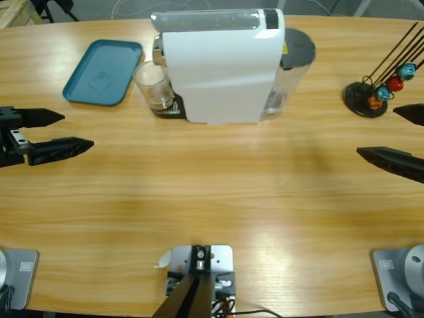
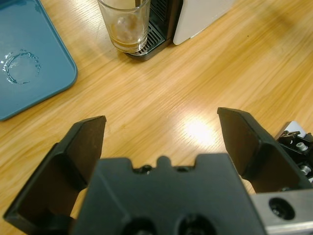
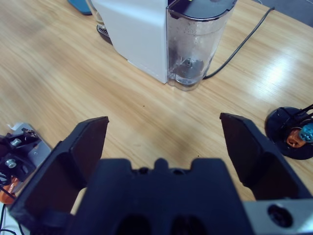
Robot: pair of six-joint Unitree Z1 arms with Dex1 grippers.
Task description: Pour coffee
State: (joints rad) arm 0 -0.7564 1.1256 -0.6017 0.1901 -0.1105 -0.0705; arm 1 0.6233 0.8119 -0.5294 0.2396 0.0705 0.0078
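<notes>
The left gripper (image 1: pixel 56 131) is hovering over the left end of the desk (image 1: pixel 212 192) with its jaws spread wide and nothing between them, and the right gripper (image 1: pixel 404 139) is waiting in the same released way at the right end, also holding nothing. Looking along the left gripper (image 2: pixel 161 142), the glass cup (image 2: pixel 124 24) is standing ahead of it on the dark drip grille of the white coffee machine (image 1: pixel 218 63), well apart from the jaws. The coffee (image 2: pixel 126 45) is lying as a shallow brown layer at the bottom of this cup. Just beside the cup, a blue tray (image 1: pixel 104 71) is resting flat on the desk, with a ring of water drops on it. In front of the right gripper (image 3: pixel 164 142) there is only the clear water tank (image 3: pixel 193 44) at the back of the machine, and a black capsule stand (image 1: pixel 368 98) with coloured capsules is sitting near it. I judge that the brewing is still going on and the grasping step is not yet begun. The next move is asking the left arm to travel forward to the cup, to bring its jaws around the glass wall and close gently, keeping the cup upright so that the coffee is not spilling when it is lifted off the grille.
</notes>
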